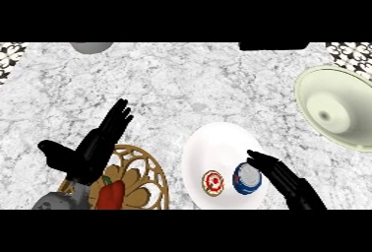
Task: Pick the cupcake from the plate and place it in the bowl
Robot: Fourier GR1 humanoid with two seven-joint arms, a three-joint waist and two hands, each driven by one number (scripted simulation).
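Note:
A white plate (215,147) lies at the lower middle of the marble counter. On its near right part stands the cupcake (245,178), blue wrapper with pale grey top. My right hand (285,180) comes in from the lower right, its straight fingers reaching over the cupcake's far right edge. A small round item with a red and white pattern (213,182) lies left of the cupcake on the plate. The pale green bowl (339,109) sits at the right edge. My left hand (93,147) rests open at the lower left, fingers pointing up.
Under my left hand sits a woven basket (147,178) holding a red pepper (110,194). A grey round object (91,47) shows at the top left, a dark object (273,46) at the top right. Bare counter lies between plate and bowl.

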